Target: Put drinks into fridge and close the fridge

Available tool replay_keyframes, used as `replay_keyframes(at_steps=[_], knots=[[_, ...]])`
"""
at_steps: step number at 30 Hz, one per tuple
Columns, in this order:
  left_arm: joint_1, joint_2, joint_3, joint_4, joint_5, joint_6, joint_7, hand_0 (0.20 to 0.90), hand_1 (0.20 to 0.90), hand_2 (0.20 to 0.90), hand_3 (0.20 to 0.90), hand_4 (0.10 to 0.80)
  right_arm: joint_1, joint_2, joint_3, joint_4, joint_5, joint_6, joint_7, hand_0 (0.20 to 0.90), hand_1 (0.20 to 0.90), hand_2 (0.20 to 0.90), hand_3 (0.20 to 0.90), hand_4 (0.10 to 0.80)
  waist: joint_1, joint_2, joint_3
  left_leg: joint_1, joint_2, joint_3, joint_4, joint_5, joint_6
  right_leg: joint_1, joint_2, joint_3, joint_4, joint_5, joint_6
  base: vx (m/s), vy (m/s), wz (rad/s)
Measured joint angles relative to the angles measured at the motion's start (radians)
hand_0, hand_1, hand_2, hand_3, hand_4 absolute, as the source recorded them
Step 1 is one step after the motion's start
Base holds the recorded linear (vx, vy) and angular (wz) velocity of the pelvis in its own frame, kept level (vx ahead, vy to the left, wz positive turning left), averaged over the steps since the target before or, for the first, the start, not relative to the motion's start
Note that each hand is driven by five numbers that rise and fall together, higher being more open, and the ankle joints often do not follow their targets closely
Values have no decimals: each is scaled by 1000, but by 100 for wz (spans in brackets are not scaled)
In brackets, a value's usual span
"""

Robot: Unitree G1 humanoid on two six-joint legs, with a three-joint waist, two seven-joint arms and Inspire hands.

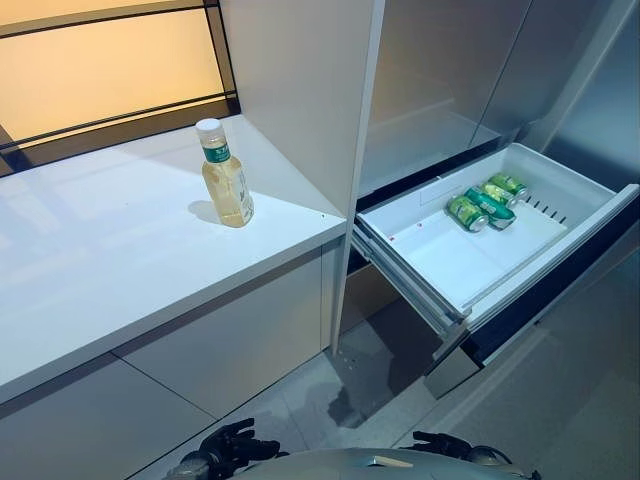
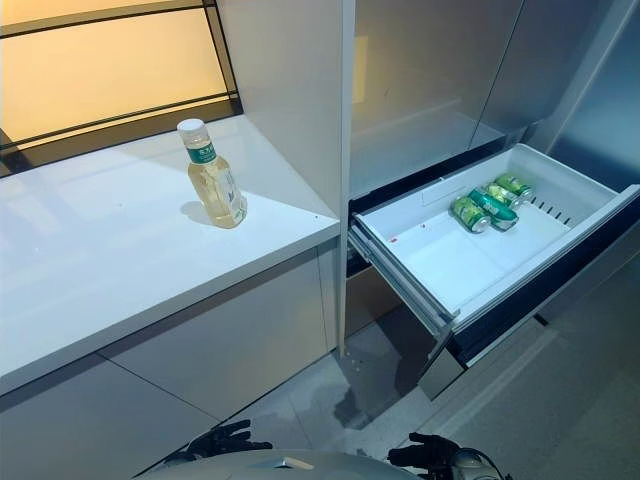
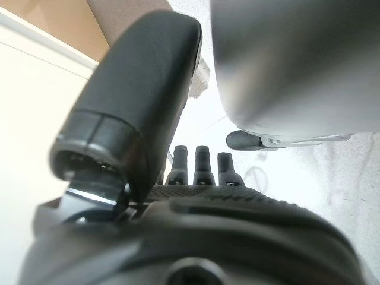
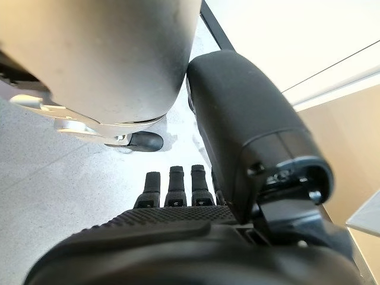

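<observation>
My left hand [image 1: 228, 447] and right hand [image 2: 428, 454] hang empty, fingers straight. The bottle [image 1: 226, 175] stands on the counter [image 1: 90, 260] at eleven o'clock; a careless reach could topple it. Cans [image 1: 486, 203] lie in the open drawer [image 1: 470, 262].

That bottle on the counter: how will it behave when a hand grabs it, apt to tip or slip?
The bottle stands upright, tall on a narrow base, so a sideways nudge would probably tip it. It looks nearly full of pale liquid, so likely heavy for its size. Its smooth clear sides may be slippery; the labelled neck under the white cap seems a surer hold.
</observation>
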Motion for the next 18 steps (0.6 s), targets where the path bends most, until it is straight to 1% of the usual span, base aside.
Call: replay_keyframes(at_steps=[12, 15, 16, 17, 18], knots=[[0, 0, -1, 0, 12, -10, -5, 900, 900, 900, 900, 800, 0, 0, 0, 0, 0, -1, 1, 900, 900, 900, 900, 800, 0, 0, 1, 0, 0, 0, 0, 0, 0, 0, 0, 0, 0, 0, 0, 0, 0, 0], [-2, 7, -42, -3, 78, -62, -5, 900, 900, 900, 900, 800, -1, 0, 0, -1, 0, -1, 1, 900, 900, 900, 900, 800, -1, 1, 3, 0, 0, 1, 0, 0, 0, 0, 0, 1, 0, 0, 0, 0, 0, 0], [-2, 15, -80, -11, 141, -94, -2, 900, 900, 900, 900, 800, -1, -1, 0, -2, 0, -1, 1, 900, 900, 900, 900, 800, -1, 1, 5, 0, 0, 2, 0, 0, 0, -1, 0, 2, 0, 0, 0, 0, 0, 0], [-2, 17, -93, -16, 169, -109, -3, 900, 900, 900, 900, 800, -1, -1, 0, -2, 0, -1, 1, 900, 900, 900, 900, 800, -1, 2, 5, 0, 0, 2, 0, 0, 0, -1, 0, 2, 0, 0, 0, 0, 0, 0], [-4, 26, -125, -40, 228, -137, 2, 900, 900, 900, 900, 800, -2, -1, 2, -4, 0, -1, 1, 900, 900, 900, 900, 800, -2, 2, 8, 1, 0, 3, 0, 0, 0, -1, 0, 2, 0, 0, 0, -31, 20, -2]])
